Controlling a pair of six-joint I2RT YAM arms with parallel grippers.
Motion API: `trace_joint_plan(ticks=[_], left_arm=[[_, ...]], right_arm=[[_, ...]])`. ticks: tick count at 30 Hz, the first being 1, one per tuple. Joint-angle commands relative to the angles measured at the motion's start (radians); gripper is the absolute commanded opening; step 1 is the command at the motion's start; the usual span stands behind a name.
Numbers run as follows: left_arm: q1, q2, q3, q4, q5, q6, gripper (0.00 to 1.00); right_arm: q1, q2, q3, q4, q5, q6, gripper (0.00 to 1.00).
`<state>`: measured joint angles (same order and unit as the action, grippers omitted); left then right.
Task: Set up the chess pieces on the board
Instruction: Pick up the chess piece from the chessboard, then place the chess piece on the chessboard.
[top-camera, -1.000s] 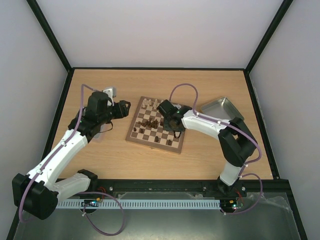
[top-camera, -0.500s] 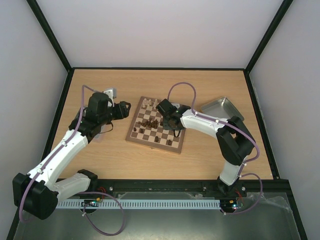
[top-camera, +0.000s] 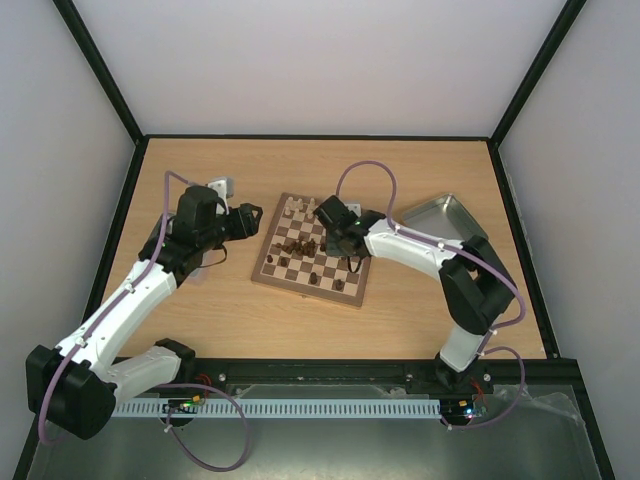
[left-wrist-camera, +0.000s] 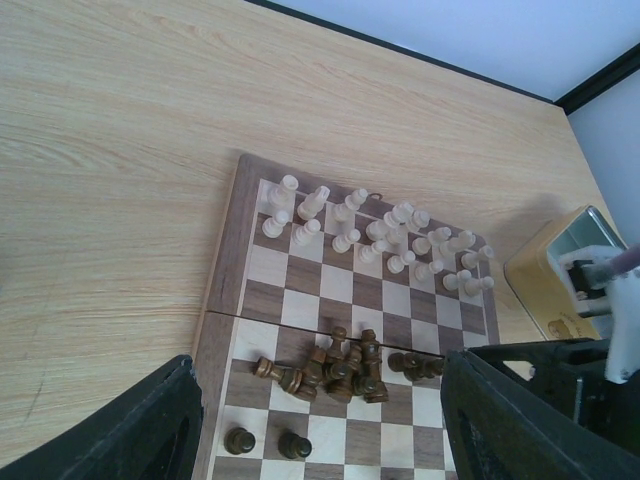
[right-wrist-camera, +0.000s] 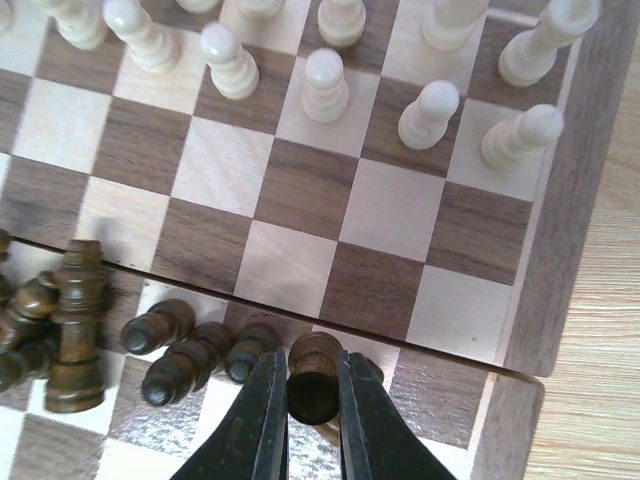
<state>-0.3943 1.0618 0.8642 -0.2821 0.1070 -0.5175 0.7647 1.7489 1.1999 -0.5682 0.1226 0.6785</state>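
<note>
Between the two black fingers of the right pincer (right-wrist-camera: 314, 400) sits one dark pawn (right-wrist-camera: 313, 375), pressed from both sides, so the pincer is clamped on it. It is taken at the end of a short row of fallen dark pawns (right-wrist-camera: 195, 355), close to the brown rim of the board (right-wrist-camera: 560, 260). Whether it stands or leans I cannot tell.

The cream men (left-wrist-camera: 375, 232) stand upright in two ranks along one edge of the board. Most of the dark men (left-wrist-camera: 335, 370) lie in a heap near the middle, with four more standing apart (a sign that this side is barely begun). The left pincer (top-camera: 244, 217) hovers over the counter (top-camera: 420, 165) just beside the board, its fingers wide apart and holding nothing.

As I judge it, such a pawn is light, stiff turned wood with a smooth rounded head, so it should neither bend nor break but may swivel or squirt out of a hard pinch. The surer hold would be across the narrow neck under the head, with a gentle squeeze. Its neighbours lie almost touching, and a careless lift could roll them.
</note>
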Motion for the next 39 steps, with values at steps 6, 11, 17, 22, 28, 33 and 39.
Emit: trace_joint_plan(ticks=[6,11,17,22,28,33,39], left_arm=[[-0.005,-0.001,-0.011,0.021,0.016,-0.003,0.67],[-0.005,0.0,-0.012,0.024,0.019,-0.004,0.67],[-0.005,0.003,-0.012,0.026,0.023,-0.004,0.68],[-0.005,0.003,-0.013,0.026,0.023,-0.004,0.68],[-0.005,0.004,-0.014,0.029,0.025,-0.006,0.68],[-0.005,0.003,-0.016,0.03,0.026,-0.006,0.68],[-0.005,0.003,-0.017,0.031,0.026,-0.006,0.68]], right_arm=[[-0.006,-0.144,-0.045,0.028,0.042,0.039,0.1],[-0.004,-0.229,-0.109,-0.029,0.001,0.073,0.1],[0.0,-0.333,-0.211,-0.084,-0.051,0.121,0.1],[0.023,-0.362,-0.275,-0.091,-0.125,0.139,0.11],[0.083,-0.341,-0.306,-0.088,-0.156,0.156,0.11],[0.098,-0.315,-0.314,-0.075,-0.158,0.159,0.12],[0.107,-0.297,-0.316,-0.073,-0.141,0.157,0.14]])
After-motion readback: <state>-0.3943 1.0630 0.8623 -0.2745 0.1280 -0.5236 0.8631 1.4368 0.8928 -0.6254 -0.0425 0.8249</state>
